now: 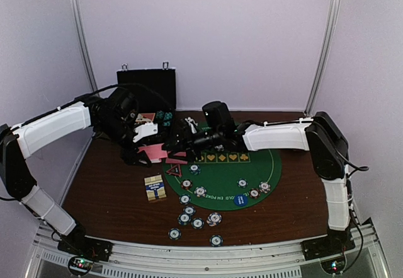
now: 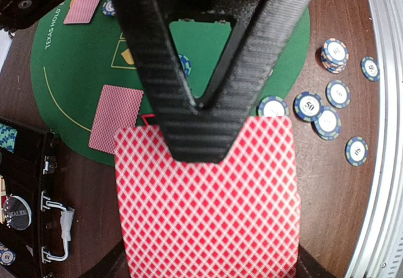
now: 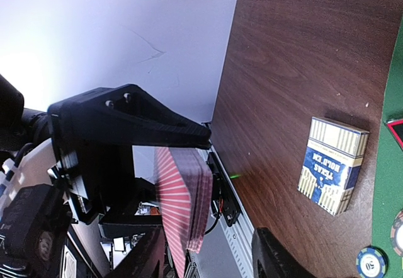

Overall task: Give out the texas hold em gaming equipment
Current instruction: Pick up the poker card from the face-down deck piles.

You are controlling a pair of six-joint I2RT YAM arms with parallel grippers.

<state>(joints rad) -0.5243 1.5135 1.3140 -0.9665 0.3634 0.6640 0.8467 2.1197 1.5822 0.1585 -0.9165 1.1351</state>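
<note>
Left pincer (image 2: 196,133) pinched the thin stack of red diamond-backed playing cards (image 2: 208,215); right pincer (image 3: 208,256) stood spread at its edge. Light, slick, probably bendy: grip edges.

The top camera sits above and behind my bases, looking down and forward over the table (image 1: 107,190) to its far edge. My left wrist camera looks almost straight down past my left claw (image 2: 196,136), very near the cards (image 2: 208,215) it grips, the green mat (image 2: 69,82) beneath. My right wrist camera, rolled sideways, faces the table's left edge, close on those same cards; it shares the card box (image 3: 334,164) with the top view.
</note>
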